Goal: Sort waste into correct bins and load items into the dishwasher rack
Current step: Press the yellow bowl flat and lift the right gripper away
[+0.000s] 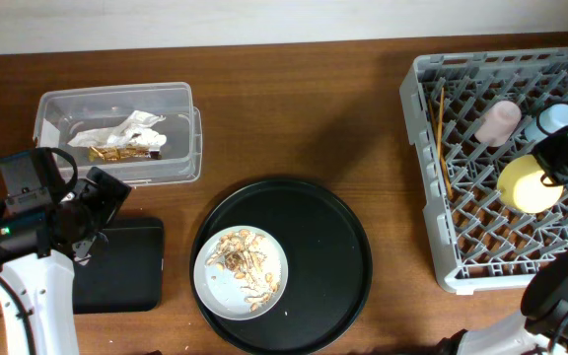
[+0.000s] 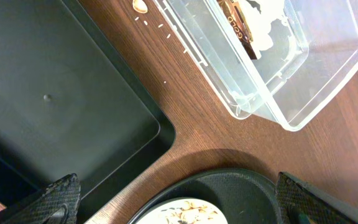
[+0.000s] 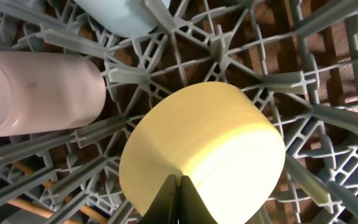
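**Sorting and loading, judged well past halfway.**
My right hand (image 3: 179, 194), fingers shut and empty, touches the bowl (image 3: 197, 155) lying in the rack (image 1: 432, 247) near the pink cup (image 1: 498, 121), blue cup (image 1: 558, 118) and chopsticks (image 1: 440, 138). The wrapper (image 1: 116, 133) lies in the tub (image 1: 180, 99). Left to do: the plate (image 1: 215, 293) with scraps (image 1: 240, 258) on the round tray (image 1: 333, 247), and a crumb (image 2: 140, 5) on the worktop (image 1: 304, 108). My left hand (image 2: 178, 202) hangs wide open and holds nothing, over the black bin (image 1: 126, 266).

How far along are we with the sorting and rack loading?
Done: snack wrapper in the clear tub; chopsticks, pink cup, blue cup in the rack. In hand: nothing; right gripper touches the yellow bowl in the rack. Remaining: scraps on the white plate, then the plate itself.
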You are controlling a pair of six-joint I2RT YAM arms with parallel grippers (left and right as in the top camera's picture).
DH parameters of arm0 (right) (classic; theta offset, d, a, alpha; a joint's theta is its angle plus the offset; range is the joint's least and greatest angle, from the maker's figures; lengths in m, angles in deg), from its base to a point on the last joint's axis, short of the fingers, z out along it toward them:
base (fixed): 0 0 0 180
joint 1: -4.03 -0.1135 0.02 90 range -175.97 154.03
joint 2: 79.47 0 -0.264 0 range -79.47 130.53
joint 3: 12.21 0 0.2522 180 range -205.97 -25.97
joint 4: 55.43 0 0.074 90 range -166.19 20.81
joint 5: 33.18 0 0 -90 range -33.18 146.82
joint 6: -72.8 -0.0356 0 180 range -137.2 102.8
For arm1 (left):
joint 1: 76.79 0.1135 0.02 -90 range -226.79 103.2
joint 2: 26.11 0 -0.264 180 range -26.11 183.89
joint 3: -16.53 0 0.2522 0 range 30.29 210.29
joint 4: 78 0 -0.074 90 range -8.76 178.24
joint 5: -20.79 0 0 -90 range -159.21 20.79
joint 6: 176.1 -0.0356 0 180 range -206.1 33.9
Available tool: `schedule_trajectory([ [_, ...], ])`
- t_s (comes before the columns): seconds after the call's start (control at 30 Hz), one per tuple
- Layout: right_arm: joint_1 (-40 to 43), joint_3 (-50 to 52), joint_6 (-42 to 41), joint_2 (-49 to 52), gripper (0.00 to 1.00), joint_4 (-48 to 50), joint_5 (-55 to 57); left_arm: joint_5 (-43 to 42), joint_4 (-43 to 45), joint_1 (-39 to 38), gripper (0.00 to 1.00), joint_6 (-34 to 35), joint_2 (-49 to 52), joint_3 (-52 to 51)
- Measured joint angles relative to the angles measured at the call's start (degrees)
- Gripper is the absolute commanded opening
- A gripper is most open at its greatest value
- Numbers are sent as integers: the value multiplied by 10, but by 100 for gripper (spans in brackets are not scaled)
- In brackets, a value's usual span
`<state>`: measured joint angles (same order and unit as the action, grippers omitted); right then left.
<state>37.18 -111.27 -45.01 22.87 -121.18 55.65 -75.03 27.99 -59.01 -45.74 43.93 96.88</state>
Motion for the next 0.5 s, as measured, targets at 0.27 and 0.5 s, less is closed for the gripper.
schedule_trajectory([
  [0.27,-3,-4,0,52,4,23,-16,0,0,0,99,0,0,0],
  [0.5,-3,-12,29,62,4,34,-65,0,0,0,99,0,0,0],
])
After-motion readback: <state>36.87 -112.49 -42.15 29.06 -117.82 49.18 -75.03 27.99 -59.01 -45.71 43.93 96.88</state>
